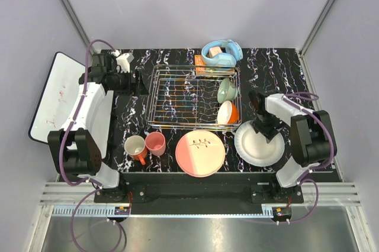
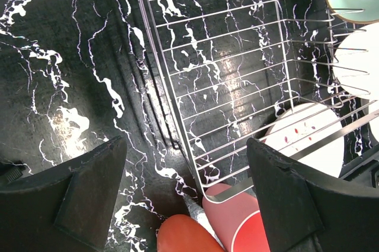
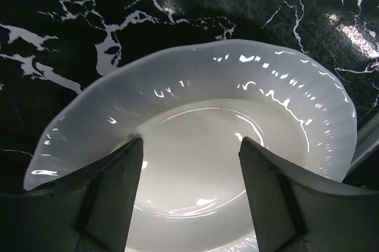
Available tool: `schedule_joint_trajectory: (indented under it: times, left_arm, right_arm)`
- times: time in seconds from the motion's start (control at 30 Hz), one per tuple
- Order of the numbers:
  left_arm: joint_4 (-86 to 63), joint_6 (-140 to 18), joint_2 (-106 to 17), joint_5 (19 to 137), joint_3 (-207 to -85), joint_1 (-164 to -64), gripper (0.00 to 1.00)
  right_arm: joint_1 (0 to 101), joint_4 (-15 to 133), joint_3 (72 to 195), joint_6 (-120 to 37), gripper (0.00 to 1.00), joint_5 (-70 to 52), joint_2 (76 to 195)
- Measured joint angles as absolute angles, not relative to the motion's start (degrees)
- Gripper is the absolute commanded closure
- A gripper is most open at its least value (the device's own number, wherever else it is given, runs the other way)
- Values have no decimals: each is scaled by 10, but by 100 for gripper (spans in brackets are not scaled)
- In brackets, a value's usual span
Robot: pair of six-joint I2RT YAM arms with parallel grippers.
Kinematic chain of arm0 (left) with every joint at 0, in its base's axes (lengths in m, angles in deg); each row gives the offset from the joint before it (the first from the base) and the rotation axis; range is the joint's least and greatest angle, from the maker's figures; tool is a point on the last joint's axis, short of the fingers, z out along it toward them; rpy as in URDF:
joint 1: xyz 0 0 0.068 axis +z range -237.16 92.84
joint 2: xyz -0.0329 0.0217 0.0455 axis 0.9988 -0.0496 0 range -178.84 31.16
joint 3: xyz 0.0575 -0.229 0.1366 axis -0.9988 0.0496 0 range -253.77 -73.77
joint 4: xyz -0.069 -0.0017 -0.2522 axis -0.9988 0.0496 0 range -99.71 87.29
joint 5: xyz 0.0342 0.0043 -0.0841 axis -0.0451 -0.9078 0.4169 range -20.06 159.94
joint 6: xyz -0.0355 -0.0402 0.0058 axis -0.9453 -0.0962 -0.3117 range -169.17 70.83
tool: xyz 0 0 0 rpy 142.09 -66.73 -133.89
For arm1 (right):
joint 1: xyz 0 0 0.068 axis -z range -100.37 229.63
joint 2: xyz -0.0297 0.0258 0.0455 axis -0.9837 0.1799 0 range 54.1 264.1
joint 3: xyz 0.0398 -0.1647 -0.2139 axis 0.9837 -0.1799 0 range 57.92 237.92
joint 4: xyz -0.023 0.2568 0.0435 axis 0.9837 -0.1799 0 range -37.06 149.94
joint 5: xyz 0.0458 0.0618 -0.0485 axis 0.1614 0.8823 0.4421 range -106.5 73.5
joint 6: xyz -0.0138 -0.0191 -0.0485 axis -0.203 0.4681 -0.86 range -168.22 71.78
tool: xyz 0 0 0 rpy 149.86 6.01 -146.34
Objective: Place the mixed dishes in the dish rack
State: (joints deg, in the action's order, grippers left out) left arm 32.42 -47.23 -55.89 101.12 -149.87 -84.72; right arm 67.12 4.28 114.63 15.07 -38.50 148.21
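Off the rack's [image 1: 153,99] front-right corner, right fingers [image 3: 190,163] spread empty over the white plate [image 1: 251,151], probably needing a rim grip next; left fingers [image 2: 186,145] gape empty beside the rack.

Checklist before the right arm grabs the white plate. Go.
1. Right gripper open: ok.
2. Right gripper above the white plate: ok.
3. Jaws straddling the plate's rim: not ok; both fingers sit over the plate's inside.
4. Fingers touching the plate: cannot tell.
5. Free room in the dish rack: ok; only the pale green bowl and the orange-outside white bowl stand in it, at its right end.
6. Left gripper out of the way: ok; open, empty, by the rack's left side.
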Motion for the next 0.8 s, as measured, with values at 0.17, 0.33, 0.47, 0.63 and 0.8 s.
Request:
schedule_joint_trajectory:
  times: [0.17, 0.33, 0.47, 0.63, 0.8]
  left_arm:
    - [328, -463, -559, 1004, -1499, -847, 14]
    - [330, -459, -559, 997, -1499, -845, 14]
    - [331, -457, -559, 995, -1499, -843, 14]
    - [333, -457, -559, 993, -1499, -842, 14]
    - [334, -457, -559, 992, -1499, -842, 14]
  right_arm:
    - [679, 20, 1181, 154, 24, -395, 1514]
    - [720, 18, 1214, 150, 24, -396, 1542]
    - [760, 31, 1237, 138, 24, -399, 1559]
    - [790, 46, 1288, 101, 25, -399, 1599]
    - [793, 60, 1394, 50, 25, -392, 1675]
